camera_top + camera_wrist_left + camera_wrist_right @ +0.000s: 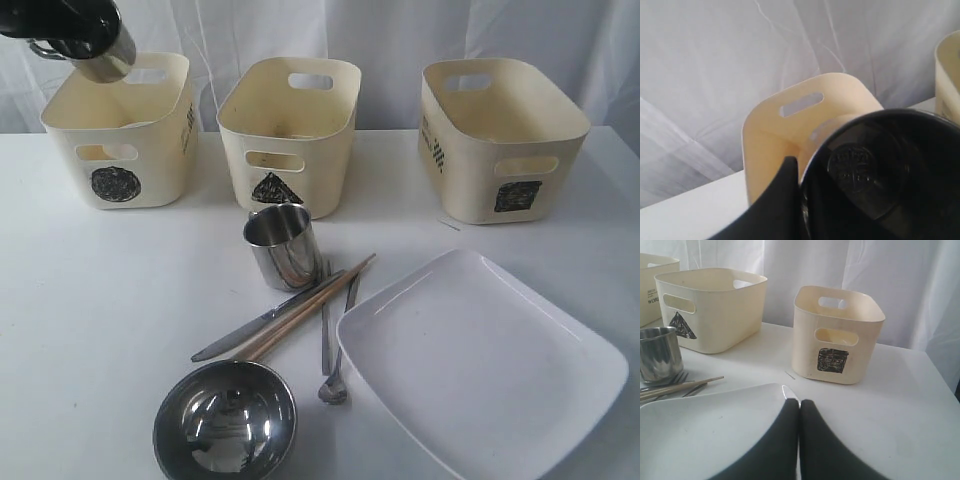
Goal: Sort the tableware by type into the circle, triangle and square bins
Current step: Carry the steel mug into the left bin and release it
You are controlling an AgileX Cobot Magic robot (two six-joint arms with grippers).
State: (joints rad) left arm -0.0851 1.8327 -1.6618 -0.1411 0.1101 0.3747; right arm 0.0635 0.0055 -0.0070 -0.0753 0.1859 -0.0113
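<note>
Exterior view: a steel mug (108, 62) was gripped, tilted, by the left end effector (88, 42) above the circle bin (125, 150). In the right wrist view, the right end effector (800, 407) was seen with fingers (782, 440) pressed together, nothing held, over a corner of the white square plate (700, 435) lying on the desk (900, 405).

Exterior looks down from front; low right wrist shares the square bin (865, 355); left crowds, seemingly, circle bin (775, 140).
</note>
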